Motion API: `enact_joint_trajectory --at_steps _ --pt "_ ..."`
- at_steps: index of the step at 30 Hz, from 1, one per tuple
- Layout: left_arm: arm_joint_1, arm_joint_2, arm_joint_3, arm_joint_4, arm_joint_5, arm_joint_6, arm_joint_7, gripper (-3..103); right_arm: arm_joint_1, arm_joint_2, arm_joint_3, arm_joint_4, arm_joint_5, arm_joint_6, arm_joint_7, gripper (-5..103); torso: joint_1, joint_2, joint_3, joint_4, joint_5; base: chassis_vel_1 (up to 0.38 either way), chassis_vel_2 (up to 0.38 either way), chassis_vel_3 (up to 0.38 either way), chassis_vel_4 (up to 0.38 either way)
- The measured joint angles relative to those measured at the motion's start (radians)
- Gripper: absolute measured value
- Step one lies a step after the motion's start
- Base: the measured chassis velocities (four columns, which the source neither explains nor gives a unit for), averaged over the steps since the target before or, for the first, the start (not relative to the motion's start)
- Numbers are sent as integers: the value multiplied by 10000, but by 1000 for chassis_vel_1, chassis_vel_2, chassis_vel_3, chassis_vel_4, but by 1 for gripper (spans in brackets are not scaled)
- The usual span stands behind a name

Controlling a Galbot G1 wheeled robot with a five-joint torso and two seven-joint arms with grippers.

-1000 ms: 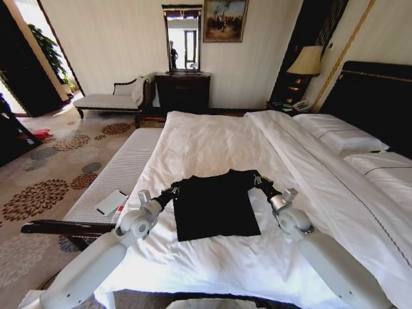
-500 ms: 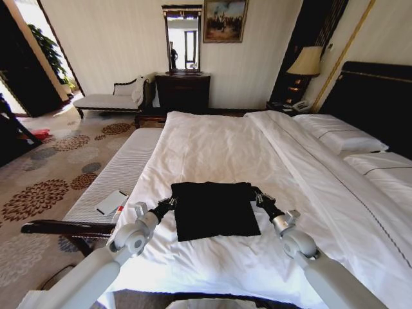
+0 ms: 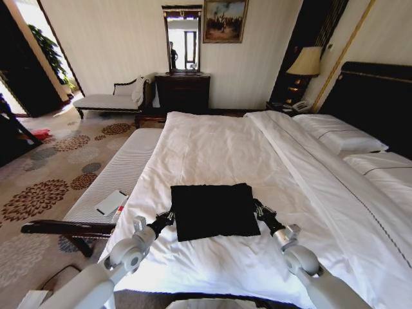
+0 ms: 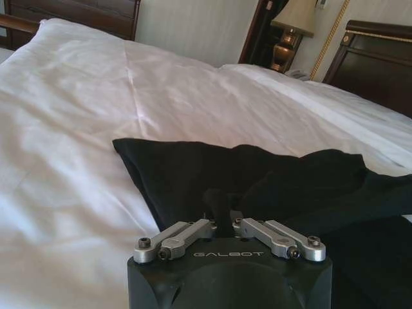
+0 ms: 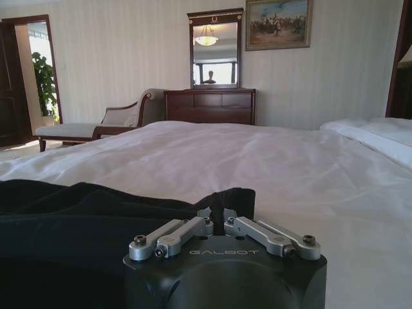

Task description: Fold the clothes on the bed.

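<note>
The clothes point(image 3: 214, 211), a black T-shirt, lie doubled over in a rough rectangle on the near part of the bed point(image 3: 212, 145). My left gripper point(image 3: 168, 217) is at the shirt's near left edge and my right gripper point(image 3: 257, 206) at its right edge. Black fabric is pinched in the left gripper point(image 4: 217, 215), which is shut on a raised fold of the clothes point(image 4: 270, 180). The right gripper point(image 5: 217, 210) is likewise shut on a corner of the clothes point(image 5: 77, 212), just above the white sheet.
A striped white bench point(image 3: 119, 170) runs along the bed's left side with a white card point(image 3: 111, 202) on it. A dark wooden rail point(image 3: 58, 227) juts out near my left arm. Pillows point(image 3: 338, 134) and the dark headboard point(image 3: 376, 96) are at right.
Both grippers have drawn back toward me and lower, carrying the shirt's far edge over itself; the spread top with sleeves is now a compact rectangle.
</note>
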Motion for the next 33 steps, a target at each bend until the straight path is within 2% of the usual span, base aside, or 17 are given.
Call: enact_joint_trajectory --at_steps 5,8,9,11,14,16,18,20,23,25,26,27,28,29,30,32,33 --pt "183 -39 105 49 268 -7 1 -1 -149 98 -66 -144 -163 46 -39 2 0 0 0 0 0 0 0 0 0" --pt "360 -64 166 16 447 -7 12 14 -223 126 -108 -153 -199 52 -56 1 0 0 -1 0 1 0 0 0 0" --pt "452 -67 185 11 520 20 4 19 -253 133 -120 -153 -203 51 -79 9 -1 0 0 0 0 0 0 0 0" --pt "517 -67 188 8 569 53 -12 19 -279 134 -120 -153 -201 52 -105 9 0 0 0 1 0 0 0 0 0" --pt "732 -34 153 -27 893 90 -31 36 -428 126 -76 -125 -195 84 -260 25 0 0 -1 1 0 0 0 0 0" --pt "789 -16 143 -43 1011 90 -1 36 -488 123 -49 -110 -195 112 -318 30 0 0 0 1 0 0 0 0 0" --pt "916 33 127 -99 1262 89 70 46 -627 127 40 -54 -196 159 -419 36 0 0 -1 0 0 0 0 0 0" --pt "1057 56 109 -188 1407 85 93 57 -809 172 160 32 -183 202 -470 47 0 0 0 1 1 0 0 0 0" --pt "1118 49 65 -234 1433 83 89 62 -933 208 273 131 -144 227 -484 52 0 0 0 1 1 0 0 0 0" --pt "1144 12 -5 -302 1438 78 64 74 -1051 235 436 295 31 231 -487 63 0 0 -1 -1 0 0 0 0 0" --pt "1144 12 -5 -302 1438 78 64 74 -1051 235 436 295 31 231 -487 63 0 0 -1 -1 0 0 0 0 0" --pt "1145 4 -31 -320 1429 77 47 79 -1053 234 486 349 110 225 -486 69 -1 0 -1 -1 0 0 0 0 0" --pt "1138 -17 -71 -343 1402 74 6 85 -1017 226 555 424 280 187 -467 74 0 0 0 -1 0 0 0 0 0" --pt "1126 -23 -84 -345 1386 74 -11 85 -987 212 575 451 382 150 -449 74 -1 0 0 -1 1 0 0 0 0" --pt "1058 -63 -141 -346 1301 69 -85 94 -854 129 658 573 833 -59 -361 85 0 0 0 1 1 0 0 0 0" --pt "1005 -104 -177 -346 1219 67 -139 94 -764 70 729 682 1230 -344 -282 85 -1 0 0 1 1 0 0 0 0" --pt "932 -142 -205 -339 1117 67 -202 98 -667 -2 811 806 1704 -756 -193 90 0 0 0 2 0 0 0 0 0"
